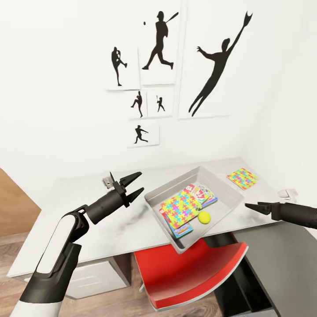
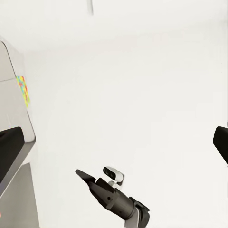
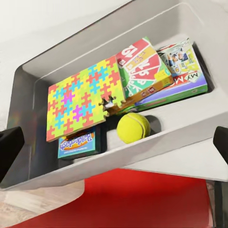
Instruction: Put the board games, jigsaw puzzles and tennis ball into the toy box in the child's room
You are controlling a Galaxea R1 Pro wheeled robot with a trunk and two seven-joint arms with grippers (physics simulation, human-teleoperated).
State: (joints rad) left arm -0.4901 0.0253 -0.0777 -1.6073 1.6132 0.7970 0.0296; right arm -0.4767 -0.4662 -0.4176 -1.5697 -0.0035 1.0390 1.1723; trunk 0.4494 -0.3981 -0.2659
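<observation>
The pale grey toy box (image 1: 229, 193) sits skewed on the table (image 1: 110, 224), one corner hanging over the front edge. Inside lie a jigsaw puzzle (image 1: 180, 206) (image 3: 83, 102), the slim yellow-red-green board game (image 3: 142, 69), the MY MONOPOLY box (image 3: 187, 78), a light-blue game (image 3: 76, 143) under the puzzle, and the tennis ball (image 1: 204, 216) (image 3: 133, 127). A second jigsaw puzzle (image 1: 242, 178) lies on the table behind the box to the right. My left gripper (image 1: 141, 182) hovers open just left of the box. Right of the box, my right gripper (image 1: 252, 206) is open and empty, pointing at it.
A red chair (image 1: 193, 273) is tucked under the table below the overhanging box. The dark grey desk wing (image 1: 281, 255) runs along the right. White drawers (image 1: 88, 275) sit under the table at left. Black sports silhouettes (image 1: 158, 44) hang on the white wall.
</observation>
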